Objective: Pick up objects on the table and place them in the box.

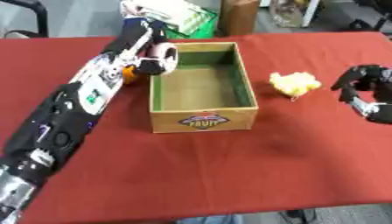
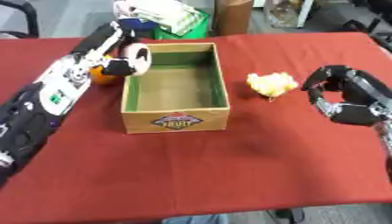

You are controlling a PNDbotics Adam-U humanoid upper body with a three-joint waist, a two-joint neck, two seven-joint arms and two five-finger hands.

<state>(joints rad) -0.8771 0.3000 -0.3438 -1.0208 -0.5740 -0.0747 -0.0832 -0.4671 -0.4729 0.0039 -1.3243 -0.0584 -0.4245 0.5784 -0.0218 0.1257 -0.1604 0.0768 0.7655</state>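
A wooden box with a green inside and a fruit label stands mid-table. My left hand is at its far left corner, fingers curled round a white round object held over the box's left rim. An orange object lies on the cloth just left of the box, partly hidden by my left arm. A crumpled yellow object lies right of the box. My right hand hovers right of the yellow object, apart from it, its fingers and thumb curved, their tips close together, with nothing between them.
The table has a red cloth, with its front edge near the bottom. Behind the table's far edge are a green and white package and a brown upright object.
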